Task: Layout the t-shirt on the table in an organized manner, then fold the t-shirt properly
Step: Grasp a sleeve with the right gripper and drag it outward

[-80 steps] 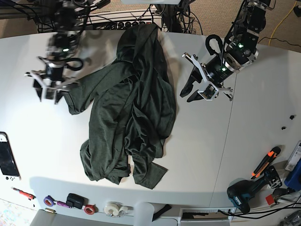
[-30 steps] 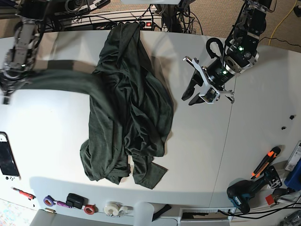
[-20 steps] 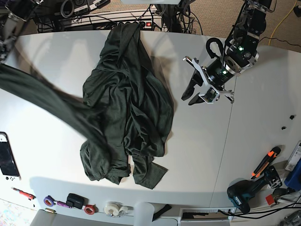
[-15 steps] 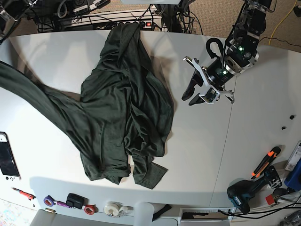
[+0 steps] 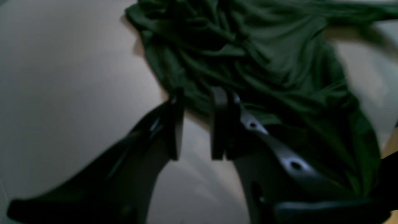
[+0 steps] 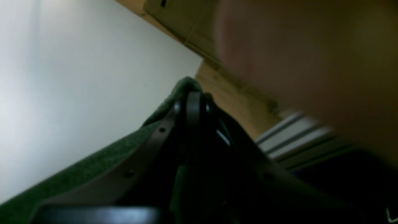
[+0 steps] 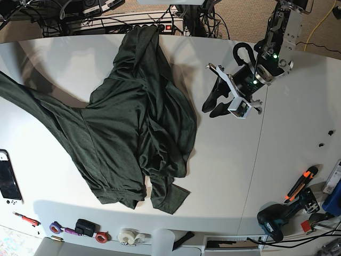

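T-shirt (image 7: 144, 117): soft matt knit cloth, heathered, heavily creased. Table (image 7: 64, 58): smooth white top, faint sheen. Left gripper (image 5: 195, 124) fingers (image 5: 219, 124): dark, semi-gloss.

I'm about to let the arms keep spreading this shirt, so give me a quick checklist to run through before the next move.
1. right gripper shut on the t-shirt: ok.
2. left gripper free, jaws apart, holding nothing: ok.
3. Left gripper beside the shirt's edge, not on it: ok.
4. Shirt flat on the table: not ok, middle bunched.
5. Pulled corner within the table edge: cannot tell, it leaves the base view.
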### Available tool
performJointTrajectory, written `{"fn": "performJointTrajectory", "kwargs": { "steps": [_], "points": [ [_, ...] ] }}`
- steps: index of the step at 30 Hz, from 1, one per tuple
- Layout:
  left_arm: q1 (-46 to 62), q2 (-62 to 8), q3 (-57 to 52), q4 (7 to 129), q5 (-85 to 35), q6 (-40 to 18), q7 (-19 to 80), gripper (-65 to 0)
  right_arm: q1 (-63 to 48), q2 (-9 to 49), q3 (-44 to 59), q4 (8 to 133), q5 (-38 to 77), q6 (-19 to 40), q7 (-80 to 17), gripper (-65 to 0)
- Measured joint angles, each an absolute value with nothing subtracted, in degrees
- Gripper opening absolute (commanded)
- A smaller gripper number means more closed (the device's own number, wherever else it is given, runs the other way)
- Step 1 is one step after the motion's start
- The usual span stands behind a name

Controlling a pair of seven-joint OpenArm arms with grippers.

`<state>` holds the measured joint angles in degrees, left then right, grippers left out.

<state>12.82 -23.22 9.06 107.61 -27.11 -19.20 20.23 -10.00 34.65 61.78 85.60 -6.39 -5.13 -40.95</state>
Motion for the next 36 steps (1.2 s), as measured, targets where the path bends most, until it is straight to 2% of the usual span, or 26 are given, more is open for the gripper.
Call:
{"fn": "performJointTrajectory", "kwargs": {
  "steps": [2, 5, 6, 7, 12, 16, 20, 23, 29, 31, 36],
  "points": [
    [12.84, -23.22, 9.06, 107.61, -27.51, -19.18, 20.23, -49.0, -9.98, 34.89, 61.78, 85.60, -5.04, -2.11, -42.11, -63.7],
    [12.82, -23.22, 9.06, 107.61, -27.53, -19.20, 20.23, -49.0, -10.00, 34.94, 61.78, 85.60, -2.61, 5.28, -43.57, -43.1],
    [12.82, -23.22, 9.06, 107.61, -27.53, -19.16, 20.40, -49.0, -10.02, 34.89, 61.76, 85.60, -1.37, 6.15, -43.75, -38.5],
    [12.84, -23.22, 9.06, 107.61, -27.53, -19.18, 20.40, -49.0, -10.00, 34.92, 61.76, 85.60, -0.99, 6.46, -43.70, -36.6],
    [12.84, -23.22, 9.06, 107.61, -27.53, -19.18, 20.43, -49.0, -10.00, 34.94, 61.78, 85.60, 0.71, 6.02, -43.46, -36.5],
    [12.84, -23.22, 9.06, 107.61, -27.53, -19.18, 20.43, -49.0, -9.87, 34.96, 61.78, 85.60, 6.96, 6.20, -42.81, -36.5],
    [12.84, -23.22, 9.06, 107.61, -27.51, -19.18, 20.47, -49.0, -8.73, 34.94, 61.60, 85.60, 13.93, 16.40, -42.81, -36.5],
    [12.82, -23.22, 9.06, 107.61, -27.55, -19.18, 20.53, -49.0, -6.83, 35.07, 58.57, 85.62, 18.24, 19.73, -42.61, -36.5],
    [12.82, -23.22, 9.04, 107.61, -27.59, -19.18, 20.56, -49.0, -1.15, 35.03, 41.87, 85.60, 19.42, 19.68, -42.61, -36.5],
    [12.82, -23.22, 9.06, 107.61, -27.64, -19.18, 20.56, -49.0, 2.33, 34.09, 34.96, 85.19, 16.60, 19.14, -42.33, -36.5],
    [12.80, -23.33, 9.04, 107.61, -27.70, -19.18, 20.58, -49.0, 13.89, 30.94, 20.51, 72.01, 12.16, 17.50, -35.79, -36.5]
  ]
}}
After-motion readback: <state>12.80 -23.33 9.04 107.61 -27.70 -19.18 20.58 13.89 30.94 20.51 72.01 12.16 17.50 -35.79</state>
